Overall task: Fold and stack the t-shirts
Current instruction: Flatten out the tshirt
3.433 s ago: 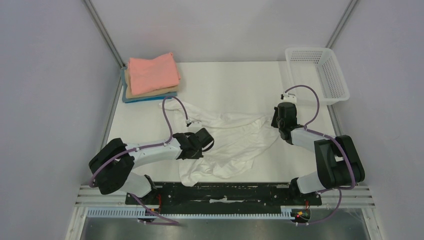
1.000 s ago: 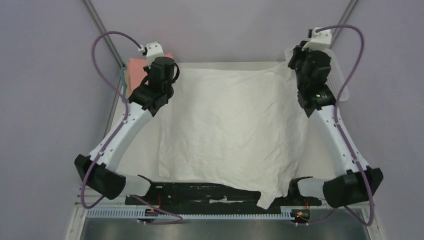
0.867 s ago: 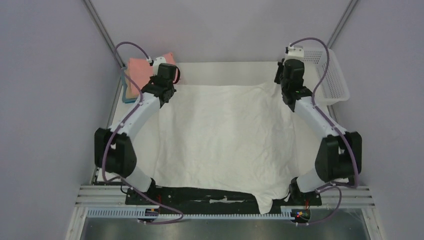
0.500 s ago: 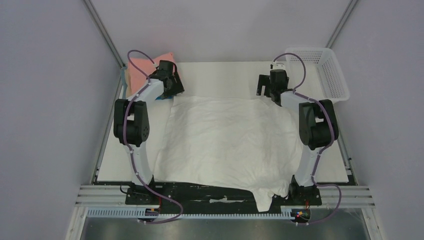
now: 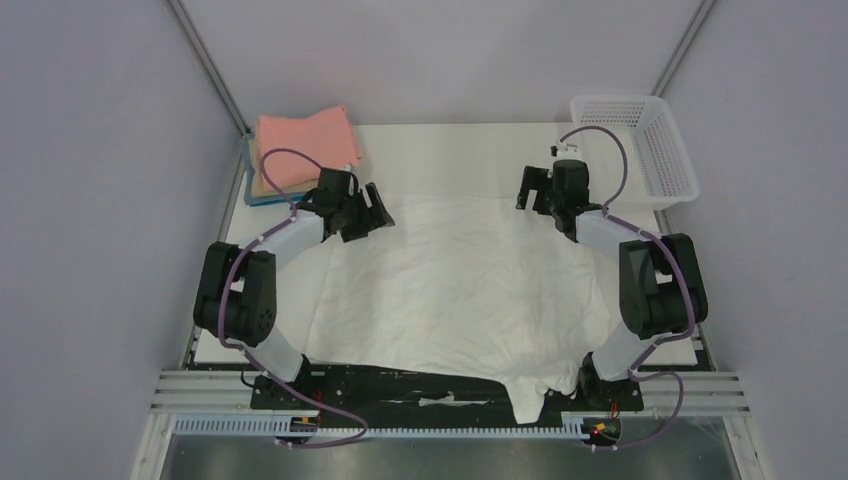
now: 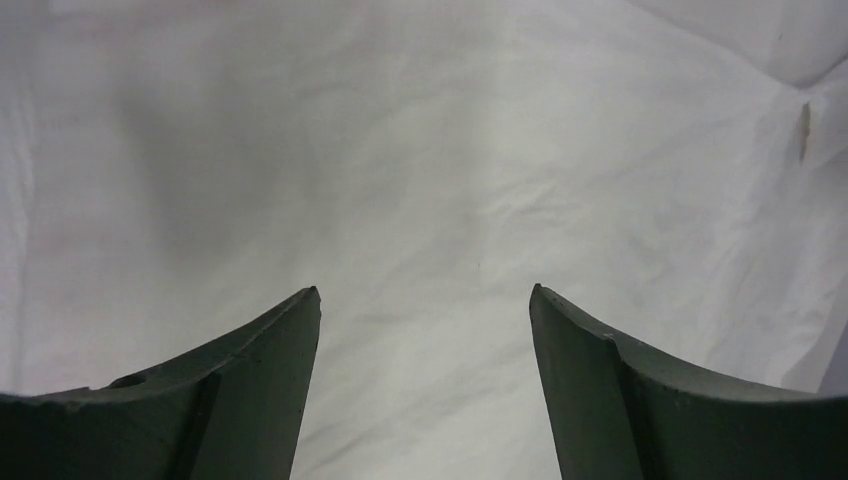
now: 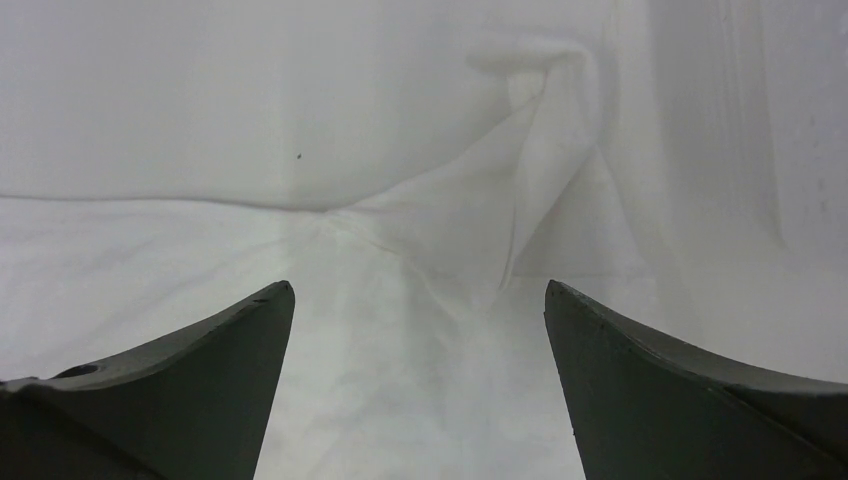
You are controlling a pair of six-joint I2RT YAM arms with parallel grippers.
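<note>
A thin white t-shirt (image 5: 460, 290) lies spread flat over the middle of the table, one corner hanging over the near edge. My left gripper (image 5: 380, 208) is open just above its far left corner, with only white cloth (image 6: 420, 150) beneath the parted fingers (image 6: 270, 380). My right gripper (image 5: 528, 188) is open at the far right corner, over a small fold of the fabric (image 7: 540, 150), and holds nothing. A folded stack sits at the back left, with a salmon-pink t-shirt (image 5: 303, 145) on top and tan and blue edges (image 5: 262, 190) below it.
A white mesh basket (image 5: 640, 150) stands at the back right corner. Grey walls enclose the table on three sides. Both arm bases and a black rail (image 5: 400, 385) run along the near edge.
Both grippers have opened and let go of the white t-shirt's far corners. The arms came down and back from the far edge, and the shirt now rests flat.
</note>
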